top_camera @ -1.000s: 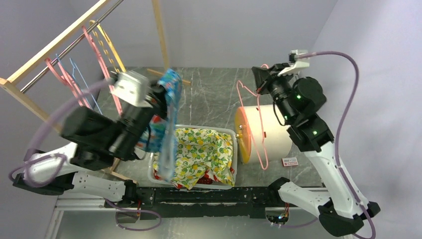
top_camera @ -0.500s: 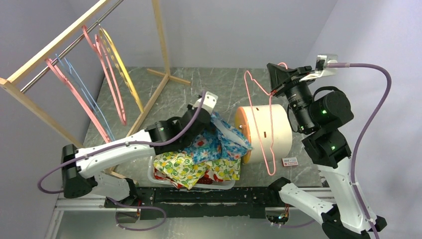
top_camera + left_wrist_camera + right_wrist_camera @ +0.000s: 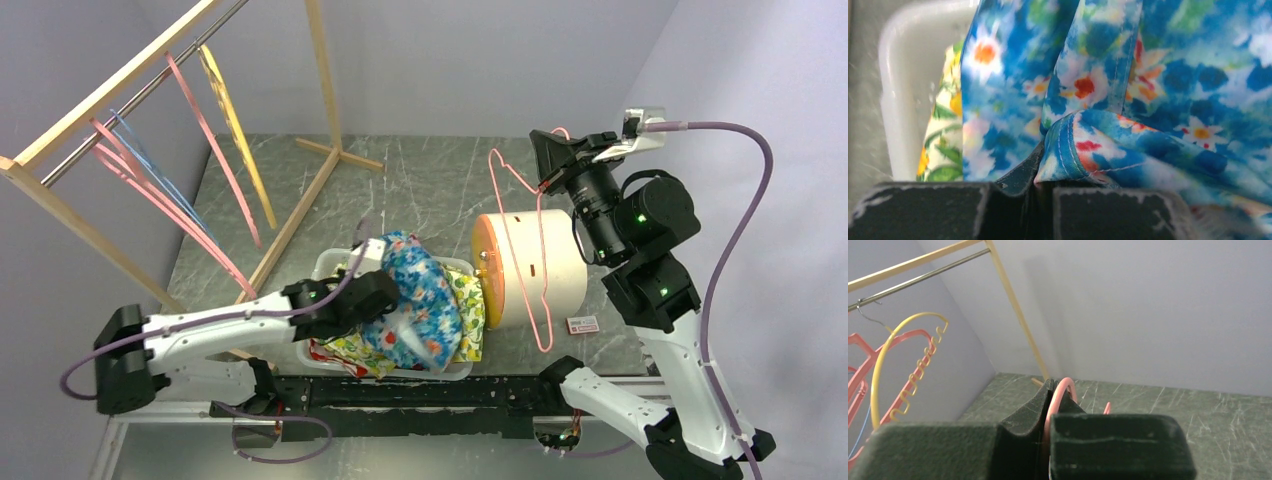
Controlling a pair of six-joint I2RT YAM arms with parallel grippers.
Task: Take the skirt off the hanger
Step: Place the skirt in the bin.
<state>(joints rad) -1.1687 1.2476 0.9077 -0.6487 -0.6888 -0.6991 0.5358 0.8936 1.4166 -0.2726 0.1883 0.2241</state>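
**Fig. Skirt-off-hanger, drop-off stage (top + wrist views).** L gripper [image 3: 1042, 186] is clamped on a folded hem of the blue floral skirt [image 3: 420, 295], low over the white bin [image 3: 895, 95]. The skirt lies heaped on the lemon-print cloth [image 3: 471, 300] inside the bin, well apart from the hanger. R gripper [image 3: 1048, 415] is pinched tight on the pink wire hanger [image 3: 541, 290] near its hook. It holds the hanger up in front of the cream roll [image 3: 570, 270] w/ orange end cap, and the hanger hangs bare.

Judgement: separation looks done; release & stow are left.

Risks:
- (a) The hem is wedged betw. the L pads, so on opening the fabric may cling, ride up w/ the arm, and drag the skirt or lemon cloth over the bin rim.
- (b) The heap sits toward the bin's near-right side, so an unsupported fold may slump out.
- (c) Thin wire can pivot in the R pinch, and its low loop may knock the roll.
- (d) A wide swing toward the wooden rack [image 3: 326, 80] could snag the hanger.
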